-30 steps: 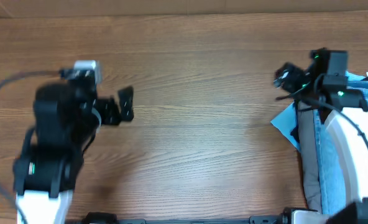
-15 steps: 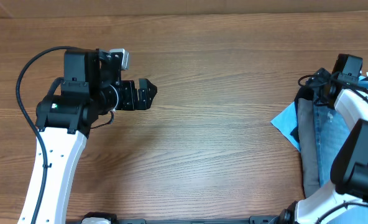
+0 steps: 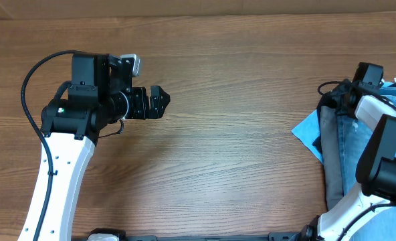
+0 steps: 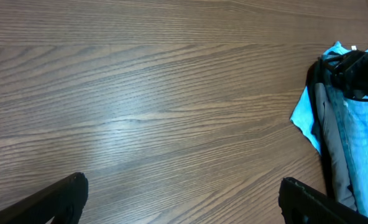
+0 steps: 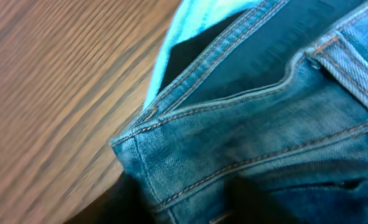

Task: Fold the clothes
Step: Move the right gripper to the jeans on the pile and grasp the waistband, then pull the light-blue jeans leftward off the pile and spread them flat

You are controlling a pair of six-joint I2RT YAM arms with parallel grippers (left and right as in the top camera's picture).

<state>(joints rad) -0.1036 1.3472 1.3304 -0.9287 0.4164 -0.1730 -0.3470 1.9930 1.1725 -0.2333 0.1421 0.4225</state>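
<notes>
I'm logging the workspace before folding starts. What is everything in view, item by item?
jeans: one, faded blue denim, in the pile at the table's right edge
trousers: one, grey-beige, along the jeans' left side
cloth: one, bright light blue, poking out left of the pile
dark garment: one, black, thin strip between cloth and trousers
table: one, brown wood
left arm: black and white, left side, fingers spread open above bare wood
right arm: black and white, over the pile, fingers not discernible
</notes>
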